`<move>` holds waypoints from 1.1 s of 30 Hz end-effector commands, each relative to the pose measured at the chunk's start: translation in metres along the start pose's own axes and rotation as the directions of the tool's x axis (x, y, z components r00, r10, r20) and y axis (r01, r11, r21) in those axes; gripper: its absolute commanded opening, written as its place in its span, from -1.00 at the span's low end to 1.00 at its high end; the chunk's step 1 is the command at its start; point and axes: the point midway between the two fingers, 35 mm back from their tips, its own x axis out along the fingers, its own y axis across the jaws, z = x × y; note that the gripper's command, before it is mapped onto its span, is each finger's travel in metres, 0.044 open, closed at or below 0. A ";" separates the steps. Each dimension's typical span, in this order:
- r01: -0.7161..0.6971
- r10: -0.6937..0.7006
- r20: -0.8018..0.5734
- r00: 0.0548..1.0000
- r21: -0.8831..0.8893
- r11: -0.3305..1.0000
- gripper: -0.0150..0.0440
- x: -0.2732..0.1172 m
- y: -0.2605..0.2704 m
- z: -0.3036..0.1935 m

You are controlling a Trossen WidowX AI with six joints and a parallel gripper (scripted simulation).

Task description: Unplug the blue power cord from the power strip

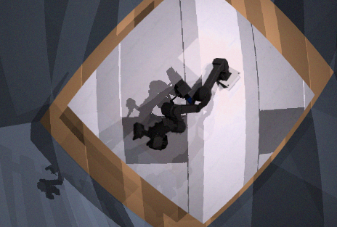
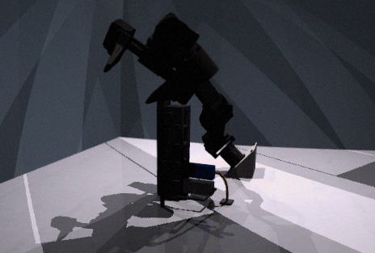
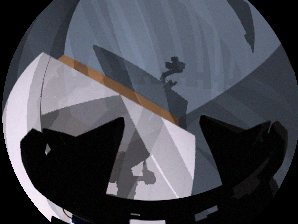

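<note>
The power strip [image 1: 184, 90] [image 2: 173, 153] is a tall black block standing upright on the table. The blue plug [image 1: 189, 100] [image 2: 204, 171] juts from the lower part of its right side in the exterior view, with a dark piece between the blue body and the strip. Whether it is fully seated cannot be told. A thin orange-brown cord [image 2: 226, 186] curves down from the plug. My gripper [image 2: 128, 86] [image 3: 163, 120] is open and empty, with its fingers spread wide. It is above and to the left of the strip in the exterior view, away from plug and cord.
A dark grey plug [image 2: 200, 187] sits just below the blue one. The cord ends at a small black block [image 2: 227, 202] on the table. My arm rises from a pale base plate [image 1: 233, 79] [image 2: 246, 166] and arches over the strip. The table has a wooden rim [image 1: 87, 156].
</note>
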 end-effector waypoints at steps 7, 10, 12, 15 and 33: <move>0.065 -0.068 0.137 0.988 0.027 0.998 0.24 -0.045 -0.032 0.033; 0.113 -0.123 0.234 0.964 0.055 0.992 0.05 -0.082 -0.056 0.053; 0.141 -0.158 0.291 0.944 0.076 0.987 0.05 -0.106 -0.070 0.063; 0.185 -0.216 0.377 0.901 0.117 0.976 0.05 -0.145 -0.094 0.077; 0.333 -0.595 0.652 0.469 0.494 0.803 0.05 -0.385 -0.230 0.056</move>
